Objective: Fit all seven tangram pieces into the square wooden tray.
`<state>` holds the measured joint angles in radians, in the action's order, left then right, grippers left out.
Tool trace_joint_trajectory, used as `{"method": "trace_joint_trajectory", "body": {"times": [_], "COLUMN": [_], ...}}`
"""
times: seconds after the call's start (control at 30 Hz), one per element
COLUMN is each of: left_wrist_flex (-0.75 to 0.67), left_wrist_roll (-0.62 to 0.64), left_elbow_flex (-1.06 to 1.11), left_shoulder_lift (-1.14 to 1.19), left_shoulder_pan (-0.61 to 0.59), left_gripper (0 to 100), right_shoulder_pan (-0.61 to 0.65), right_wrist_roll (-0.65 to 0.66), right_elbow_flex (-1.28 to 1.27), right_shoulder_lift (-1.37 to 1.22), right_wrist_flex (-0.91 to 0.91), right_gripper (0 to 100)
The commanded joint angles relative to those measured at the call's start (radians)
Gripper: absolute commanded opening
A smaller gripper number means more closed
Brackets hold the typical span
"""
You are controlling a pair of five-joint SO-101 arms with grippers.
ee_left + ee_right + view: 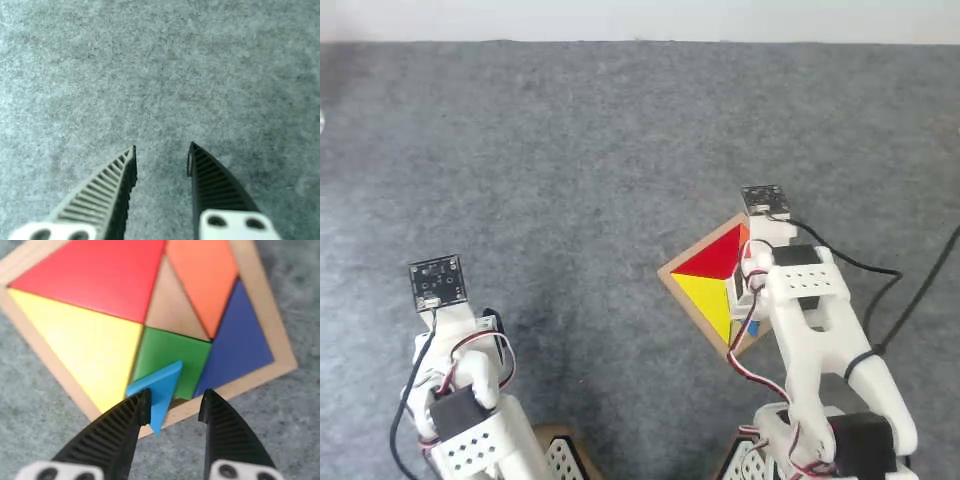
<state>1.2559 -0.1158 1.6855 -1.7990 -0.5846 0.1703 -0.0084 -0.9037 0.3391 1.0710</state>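
**A:** Where are your grippers?

**B:** My left gripper hangs over the grey mat, jaws parted. My right gripper is above the near corner of the square wooden tray, jaws also apart and gripping nothing.

**A:** And the pieces?

**B:** The red triangle and yellow triangle lie flat in the tray, as do the dark blue triangle, orange parallelogram and green square. The small light blue triangle lies askew over the green square's edge and the tray rim, between my right fingers and against one of them.
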Motion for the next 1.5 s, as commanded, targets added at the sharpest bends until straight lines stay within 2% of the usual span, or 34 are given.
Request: {"method": "trace_joint_trajectory", "body": {"times": [0.0,0.3,0.5,0.7,0.83,1.0,1.23,1.47], "left_wrist_flex": [0.0,0.0,0.0,0.0,0.0,0.0,0.0,0.0], "left_wrist_roll": [0.006,0.006,0.006,0.006,0.006,0.006,0.006,0.006], "left_elbow_flex": [-0.004,-0.004,-0.004,-0.004,-0.004,-0.004,-0.004,-0.004], "left_shoulder_lift": [-0.017,-0.017,-0.017,-0.017,-0.017,-0.017,-0.017,-0.017], "left_shoulder_pan": [-0.002,-0.002,-0.002,-0.002,-0.002,-0.002,-0.002,-0.002], "left_gripper": [17,17,17,17,17,17,17,17], "right_shoulder_pan": [-0.03,-0.045,-0.065,-0.162,-0.189,-0.188,-0.105,0.01], "right_wrist_roll": [-0.008,-0.057,-0.057,0.048,0.158,0.175,0.173,0.138], "right_elbow_flex": [0.006,0.044,0.008,-0.084,-0.087,-0.08,-0.081,-0.081], "right_shoulder_lift": [0.008,0.013,0.191,0.315,0.263,0.134,0.01,0.054], "right_wrist_flex": [-0.004,0.016,0.035,0.018,0.051,-0.005,-0.027,0.005], "right_gripper": [18.6,18.6,18.6,18.6,18.6,18.6,18.6,18.6]}}
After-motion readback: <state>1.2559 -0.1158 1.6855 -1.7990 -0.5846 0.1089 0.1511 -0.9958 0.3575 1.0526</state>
